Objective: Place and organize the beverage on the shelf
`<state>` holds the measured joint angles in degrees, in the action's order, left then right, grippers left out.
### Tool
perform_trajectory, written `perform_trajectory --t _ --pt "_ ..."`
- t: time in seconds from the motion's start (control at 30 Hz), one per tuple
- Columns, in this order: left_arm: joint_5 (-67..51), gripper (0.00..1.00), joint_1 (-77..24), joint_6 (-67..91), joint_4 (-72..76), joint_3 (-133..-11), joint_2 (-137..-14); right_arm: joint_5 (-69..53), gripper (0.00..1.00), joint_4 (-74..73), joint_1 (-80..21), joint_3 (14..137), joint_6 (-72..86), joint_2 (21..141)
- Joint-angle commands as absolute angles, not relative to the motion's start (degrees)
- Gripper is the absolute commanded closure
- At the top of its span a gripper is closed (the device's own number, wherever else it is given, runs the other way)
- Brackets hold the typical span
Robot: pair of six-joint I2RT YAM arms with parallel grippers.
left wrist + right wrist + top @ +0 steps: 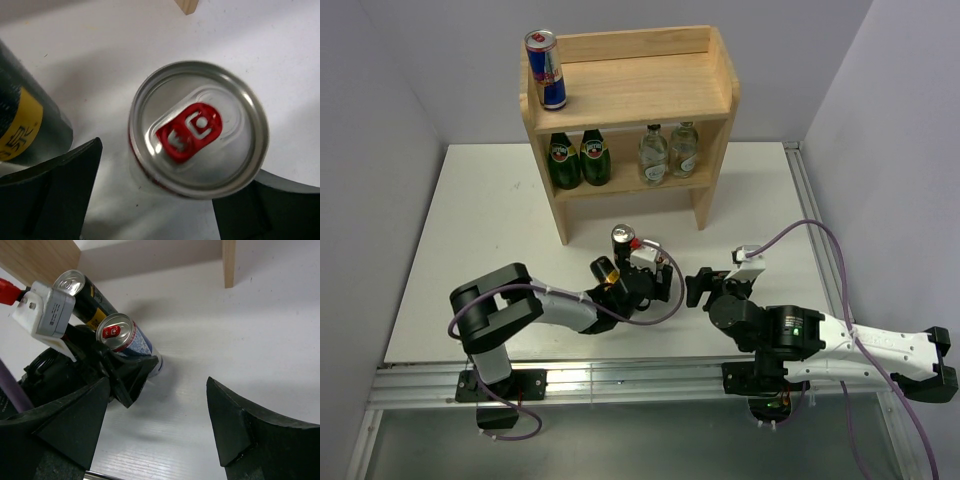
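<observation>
on the white table (470, 230) before the shelf (630, 90), a black-and-gold can (20, 115) is cut off at the frame edge. beside it the left gripper (165, 175) straddles a blue-and-silver can (197, 130), fingers spread, contact hard to tell. the right gripper (157, 390) has its fingers wide apart.

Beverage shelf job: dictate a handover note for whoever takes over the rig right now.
Left gripper: open, jaws either side of the upright blue-and-silver can on the table, not yet clamped.
Right gripper: open, empty, high over the table.
Black-and-gold can: on the table, just beside that can.
Done: second blue-and-silver can stands on the shelf top board. Two green bottles and two clear bottles are on the lower tier.
Left: grip and shelve the table can, then the black-and-gold one.
</observation>
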<state>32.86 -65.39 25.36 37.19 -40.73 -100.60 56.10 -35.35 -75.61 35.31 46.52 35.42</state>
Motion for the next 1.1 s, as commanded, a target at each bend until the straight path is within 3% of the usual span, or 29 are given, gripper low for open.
perform_trajectory --t 0.0,0.03,0.07,0.17,0.2,0.23,0.27,0.47,0.73,1.07 --pt "33.0 0.14 -64.7 23.4 42.2 -43.6 -102.6 57.4 0.15 -33.8 -75.8 35.0 46.3 35.7" --pt "32.2 0.17 -64.4 23.3 42.6 -43.8 -103.3 57.4 0.15 -33.7 -75.8 35.0 46.3 35.8" --pt "31.8 0.30 -64.1 23.5 42.6 -44.0 -103.5 57.4 0.15 -33.7 -75.8 34.9 46.2 35.8" --pt "31.6 0.50 -63.7 23.6 42.8 -44.6 -104.3 57.5 0.15 -33.7 -75.8 35.0 46.2 35.8" --pt "31.6 0.66 -63.6 23.6 41.9 -44.8 -104.3 57.4 0.15 -33.7 -75.8 35.0 46.2 35.8" --pt "31.7 0.74 -63.6 23.6 41.3 -45.3 -104.2 57.5 0.15 -33.7 -75.8 35.0 46.3 35.8" --pt "32.3 0.99 -63.6 23.8 40.4 -45.4 -103.1 57.6 0.15 -33.7 -75.8 35.0 46.3 35.8" --pt "36.0 1.00 -65.5 23.2 23.8 -49.5 -91.4 57.8 0.15 -33.7 -75.8 34.9 46.3 35.6" --pt "37.4 1.00 -65.7 20.6 -5.9 -70.7 -80.2 57.7 0.15 -33.5 -75.8 34.5 46.3 34.4" --pt "37.0 1.00 -59.0 11.1 -24.2 -109.6 -86.4 57.9 0.15 -33.2 -75.8 33.8 46.2 31.4"
